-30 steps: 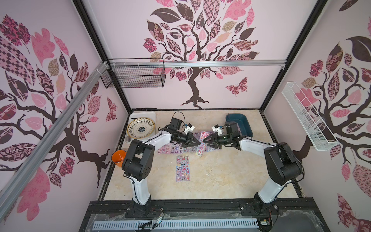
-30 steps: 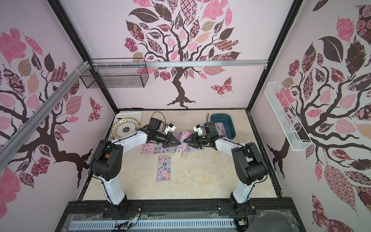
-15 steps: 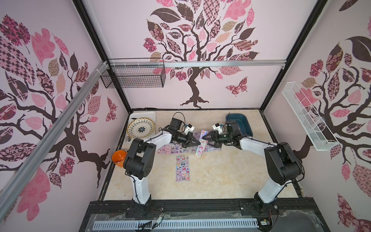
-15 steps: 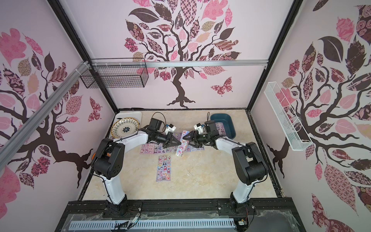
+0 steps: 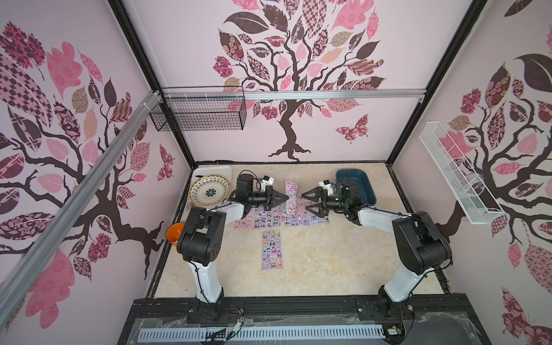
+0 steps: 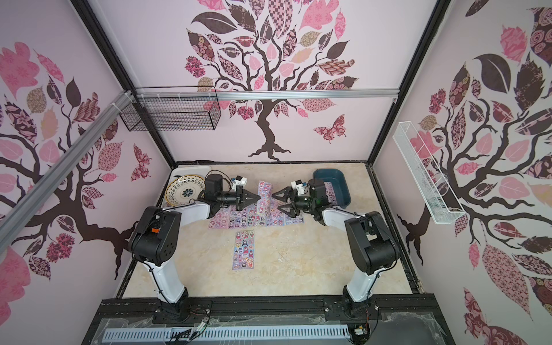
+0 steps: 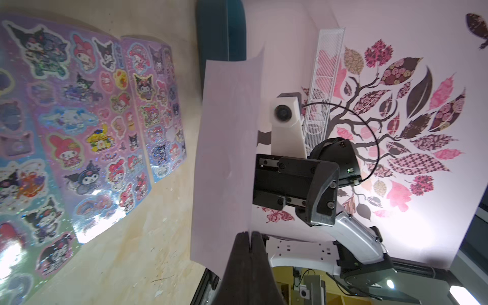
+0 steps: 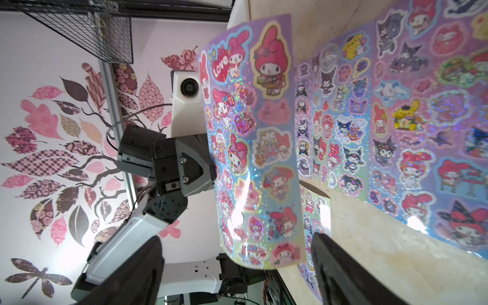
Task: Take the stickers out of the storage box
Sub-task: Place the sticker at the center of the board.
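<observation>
A: Begin at the near side. What lies on the table [image 5: 328,263]?

B: A lone sheet [image 5: 271,249] lies flat, well apart from the grippers. Just beyond it is a row [image 5: 277,216] of sheets side by side, with edges touching or overlapping.

A: And above the row?

B: The held sheet [image 5: 291,194] stands on edge between the two grippers. The left gripper [image 7: 249,233] is pinched tight on one edge of it. The blank back faces that side and the printed face turns toward the right. The right gripper [image 5: 305,202] is spread wide with both fingers just short of the sheet. As far as its wrist view shows, neither finger touches it.

A: So the left one carries it alone. How should it put the sheet down well?

B: Probably by carrying it slowly to bare table beside the row. It should lower until the free end touches, then lay the sheet over flat, print up, before the jaws part. The sheet is thin and bows, so a quick swing could flap it or drag the glossy row out of line.

A: And the right one?

B: It should back straight off, keeping both fingers clear. Then it can turn to the box [image 6: 343,186] at the far right, just behind it.

A: Is anything left in there?

B: A purple sheet [image 6: 331,191] seems to lie inside. The arm hides most of the floor, so the count cannot be told.
</observation>
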{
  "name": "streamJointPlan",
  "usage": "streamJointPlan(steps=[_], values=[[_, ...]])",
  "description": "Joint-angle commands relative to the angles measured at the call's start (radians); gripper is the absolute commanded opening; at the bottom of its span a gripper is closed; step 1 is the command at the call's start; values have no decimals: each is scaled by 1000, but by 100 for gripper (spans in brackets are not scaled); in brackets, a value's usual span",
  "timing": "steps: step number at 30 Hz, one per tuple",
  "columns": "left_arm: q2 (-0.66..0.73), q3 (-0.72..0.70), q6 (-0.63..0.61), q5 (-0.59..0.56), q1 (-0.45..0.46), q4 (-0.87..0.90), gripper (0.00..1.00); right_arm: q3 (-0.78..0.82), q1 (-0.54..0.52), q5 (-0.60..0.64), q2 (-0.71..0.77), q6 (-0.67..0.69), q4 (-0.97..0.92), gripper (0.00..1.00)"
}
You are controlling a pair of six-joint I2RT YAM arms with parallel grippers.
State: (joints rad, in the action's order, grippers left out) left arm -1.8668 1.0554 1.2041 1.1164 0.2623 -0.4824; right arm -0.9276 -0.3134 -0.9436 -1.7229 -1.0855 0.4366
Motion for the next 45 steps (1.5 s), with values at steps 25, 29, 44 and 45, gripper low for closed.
streamJointPlan(steps=[25, 29, 44, 45], values=[[36, -53, 204, -32, 20, -264, 0, -81, -13, -38, 39, -27, 37, 80], [53, -51, 154, -28, 20, -204, 0, -87, -12, -39, 45, -5, 6, 72], [102, -18, -74, 7, 22, 96, 0, -102, -13, -16, 36, 100, -137, 21], [104, -18, -85, 8, 22, 112, 0, -99, -13, -16, 36, 102, -138, 15]])
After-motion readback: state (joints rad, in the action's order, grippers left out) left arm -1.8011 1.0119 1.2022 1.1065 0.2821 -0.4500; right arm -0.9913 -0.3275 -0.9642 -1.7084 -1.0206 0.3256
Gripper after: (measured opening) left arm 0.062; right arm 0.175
